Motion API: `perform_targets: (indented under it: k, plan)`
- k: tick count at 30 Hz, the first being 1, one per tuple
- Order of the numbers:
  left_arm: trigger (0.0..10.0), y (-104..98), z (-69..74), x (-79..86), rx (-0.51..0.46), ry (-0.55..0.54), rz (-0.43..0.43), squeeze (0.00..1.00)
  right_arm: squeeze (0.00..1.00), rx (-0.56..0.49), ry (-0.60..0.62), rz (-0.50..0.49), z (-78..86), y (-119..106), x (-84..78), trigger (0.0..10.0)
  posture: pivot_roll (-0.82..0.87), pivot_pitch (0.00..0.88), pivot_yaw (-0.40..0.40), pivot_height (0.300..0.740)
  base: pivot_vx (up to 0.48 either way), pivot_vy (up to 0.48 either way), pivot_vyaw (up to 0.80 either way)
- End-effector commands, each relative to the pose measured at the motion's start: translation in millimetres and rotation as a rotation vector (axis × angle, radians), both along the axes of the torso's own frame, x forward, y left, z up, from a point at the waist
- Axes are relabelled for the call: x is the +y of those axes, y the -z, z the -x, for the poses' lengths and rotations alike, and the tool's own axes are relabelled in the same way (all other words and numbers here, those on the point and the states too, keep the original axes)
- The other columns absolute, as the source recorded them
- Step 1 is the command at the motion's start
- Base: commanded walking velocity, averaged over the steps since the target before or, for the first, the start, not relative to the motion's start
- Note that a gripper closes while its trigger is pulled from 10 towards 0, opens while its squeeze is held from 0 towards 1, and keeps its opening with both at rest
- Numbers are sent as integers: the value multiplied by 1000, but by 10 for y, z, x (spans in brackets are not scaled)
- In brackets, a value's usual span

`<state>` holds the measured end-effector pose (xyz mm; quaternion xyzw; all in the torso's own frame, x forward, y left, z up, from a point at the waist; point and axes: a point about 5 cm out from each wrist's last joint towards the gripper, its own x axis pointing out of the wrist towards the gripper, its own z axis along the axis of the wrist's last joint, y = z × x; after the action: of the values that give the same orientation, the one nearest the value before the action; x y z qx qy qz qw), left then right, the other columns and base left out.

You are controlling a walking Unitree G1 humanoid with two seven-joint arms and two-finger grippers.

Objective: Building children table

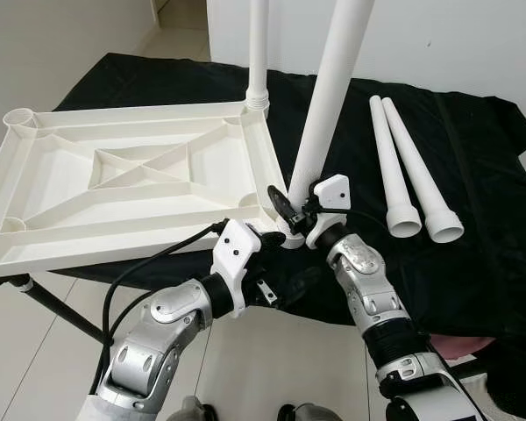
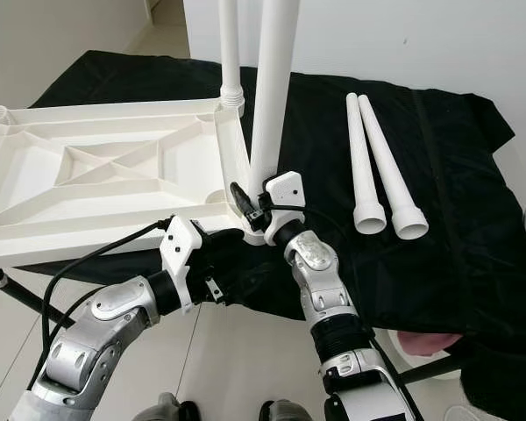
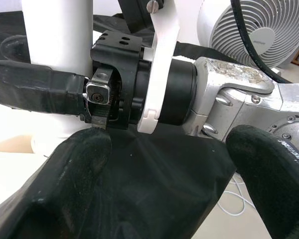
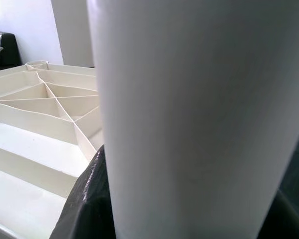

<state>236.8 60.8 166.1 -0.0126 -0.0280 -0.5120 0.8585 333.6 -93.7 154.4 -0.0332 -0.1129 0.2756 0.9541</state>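
The white tabletop (image 1: 123,175) lies upside down on a black-draped stand. One white leg (image 1: 258,53) stands in its far right corner socket. A second leg (image 1: 329,96) stands tilted at the near right corner, and my right gripper (image 1: 291,210) is shut on its lower end. The right wrist view shows this leg (image 4: 199,119) very close, with the ribbed tabletop (image 4: 35,129) beside it. My left gripper (image 1: 279,285) hangs just below that corner, open, its fingers (image 3: 65,169) spread wide against the black cloth. Two loose legs (image 1: 394,167) (image 1: 425,175) lie side by side on the cloth to the right.
The black cloth (image 1: 473,219) drapes over the front edge. A black stand leg (image 1: 53,303) slants down at the left. A white fan (image 3: 254,30) stands on the floor to the right, and something pink (image 1: 460,346) lies under the cloth's edge. White walls stand behind.
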Motion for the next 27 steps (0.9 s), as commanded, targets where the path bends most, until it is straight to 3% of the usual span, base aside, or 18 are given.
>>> perform_targets:
  k: [1, 19, 27]
  plan:
    - [10000, -13, -26, 21, 4, -80, -7, 0, 0, 149, 53, 34, 36, 323, -94, 10000, -123, 126, 32, 740, 0, 0, 0]
    - [10000, -50, -60, 38, -5, -89, -13, 0, 0, 120, 91, 26, 14, 267, -61, 10000, -66, 125, 47, 740, 0, 0, 0]
    - [10000, -52, -68, 43, -7, -101, -8, 0, 0, 111, 165, 11, 6, 243, -57, 10000, -64, 123, 38, 740, 0, 0, 0]
